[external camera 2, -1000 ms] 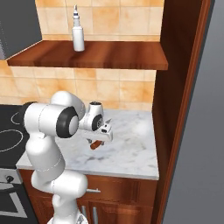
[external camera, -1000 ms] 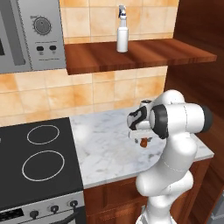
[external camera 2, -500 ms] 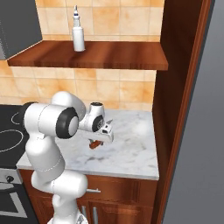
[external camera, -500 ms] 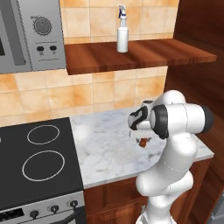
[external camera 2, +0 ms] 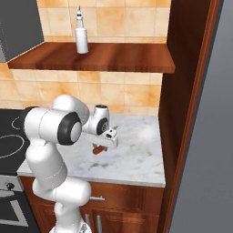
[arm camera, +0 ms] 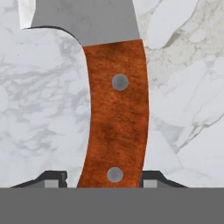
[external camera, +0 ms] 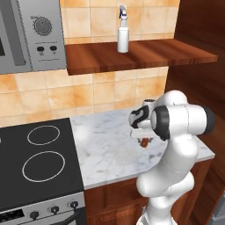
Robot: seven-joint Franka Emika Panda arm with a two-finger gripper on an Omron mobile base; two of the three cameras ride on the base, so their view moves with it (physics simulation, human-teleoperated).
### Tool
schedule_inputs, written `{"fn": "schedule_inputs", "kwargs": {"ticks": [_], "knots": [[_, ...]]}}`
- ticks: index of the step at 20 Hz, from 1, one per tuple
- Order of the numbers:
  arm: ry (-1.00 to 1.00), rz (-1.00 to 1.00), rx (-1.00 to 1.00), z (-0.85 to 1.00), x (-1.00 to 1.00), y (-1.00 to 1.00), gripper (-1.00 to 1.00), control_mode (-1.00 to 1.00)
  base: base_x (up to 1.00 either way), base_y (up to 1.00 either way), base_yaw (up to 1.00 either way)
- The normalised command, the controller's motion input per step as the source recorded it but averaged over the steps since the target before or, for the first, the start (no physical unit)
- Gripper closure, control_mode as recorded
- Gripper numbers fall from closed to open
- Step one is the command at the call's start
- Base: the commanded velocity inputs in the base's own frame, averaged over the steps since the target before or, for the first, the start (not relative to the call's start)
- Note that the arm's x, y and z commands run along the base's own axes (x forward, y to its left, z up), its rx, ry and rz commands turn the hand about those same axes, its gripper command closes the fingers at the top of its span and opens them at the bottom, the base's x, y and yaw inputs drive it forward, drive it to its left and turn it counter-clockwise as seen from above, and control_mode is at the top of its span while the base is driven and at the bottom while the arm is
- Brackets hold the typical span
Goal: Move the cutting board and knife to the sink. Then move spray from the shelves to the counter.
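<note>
We are working over the marble table [external camera: 105,154], and high above it the wooden shelf [external camera: 145,55] is carrying the spray [external camera: 123,30], upright and well apart from our arm, probably because its turn is coming later. We are holding the knife [arm camera: 114,113] just above the table, and the jaws are pinching the reddish handle from both sides, one fingertip [arm camera: 52,178] touching each edge, so that we can carry it to the sink. We are not finding any brand, label or readable writing on the bottle or the knife.
</note>
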Motion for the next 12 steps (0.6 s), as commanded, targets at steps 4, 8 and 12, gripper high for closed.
{"fn": "schedule_inputs", "kwargs": {"ticks": [4,8,12], "knots": [[0.07,-0.09,-0.02,0.42,-0.17,-0.04,1.0,-1.0,0.0,0.0,0.0],[0.01,-0.07,-0.01,0.47,-0.27,-0.06,1.0,-1.0,0.0,0.0,0.0],[0.0,0.0,0.0,0.31,-0.4,-0.05,1.0,-1.0,0.0,0.0,0.0]]}}
